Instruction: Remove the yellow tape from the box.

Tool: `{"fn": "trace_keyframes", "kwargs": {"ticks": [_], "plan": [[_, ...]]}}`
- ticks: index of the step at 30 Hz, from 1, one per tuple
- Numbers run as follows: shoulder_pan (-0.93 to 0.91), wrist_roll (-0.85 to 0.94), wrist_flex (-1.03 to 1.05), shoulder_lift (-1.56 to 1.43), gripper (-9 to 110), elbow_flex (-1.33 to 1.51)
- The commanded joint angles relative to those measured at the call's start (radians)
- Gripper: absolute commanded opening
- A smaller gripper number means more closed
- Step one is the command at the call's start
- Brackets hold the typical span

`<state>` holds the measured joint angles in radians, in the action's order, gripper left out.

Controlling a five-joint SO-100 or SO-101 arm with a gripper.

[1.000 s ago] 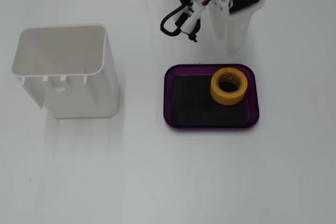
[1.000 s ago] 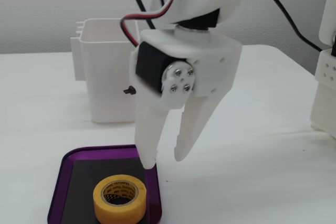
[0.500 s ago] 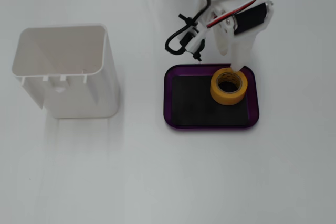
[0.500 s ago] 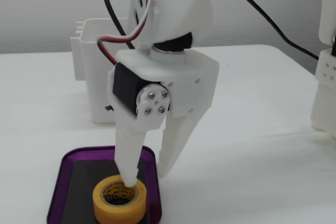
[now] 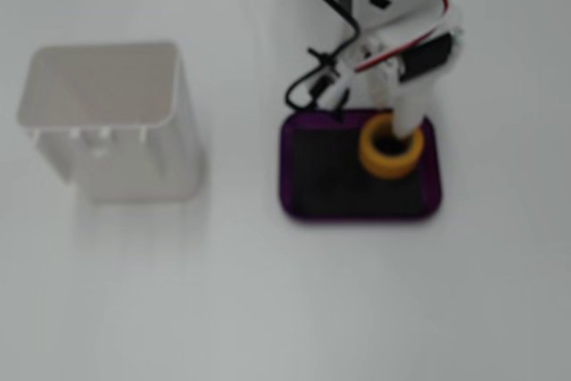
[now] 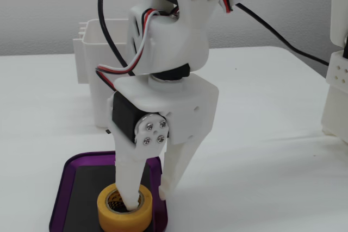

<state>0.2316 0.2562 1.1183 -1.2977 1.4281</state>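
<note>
Yellow tape [image 6: 124, 209], a round roll, sits in the shallow purple box [image 6: 65, 188], one finger of the white claw [image 6: 147, 199] in the roll's hole and the other outside it.

I see a plain white table [image 5: 268, 310] filling the whole frame in a fixed view, evenly lit, with only soft shadows. In the upper left of that frame stands a white plastic bin [image 5: 107, 127]; it also shows at left centre [image 6: 89, 52] in the lower-angled fixed view. There, a pale grey wall [image 6: 49, 9] spans the top of the frame behind the table's far edge.
</note>
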Motion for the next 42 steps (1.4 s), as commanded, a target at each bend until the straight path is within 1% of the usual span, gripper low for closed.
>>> {"fn": "trace_keyframes", "kwargs": {"ticks": [1,3,7,8,23,29,35,42], "plan": [[-0.003,0.003,-0.04,-0.011,11,-0.029],[-0.003,0.003,-0.054,-0.011,9,-0.026],[-0.003,-0.005,-0.067,-0.011,0,-0.026],[-0.003,-0.005,-0.067,-0.011,-1,-0.026],[-0.003,-0.008,-0.067,-0.018,0,-0.026],[-0.005,-0.008,-0.017,-0.043,0,-0.043],[-0.052,-0.008,0.025,-0.179,0,-0.06],[-0.055,0.002,0.117,-0.394,0,-0.052]]}}
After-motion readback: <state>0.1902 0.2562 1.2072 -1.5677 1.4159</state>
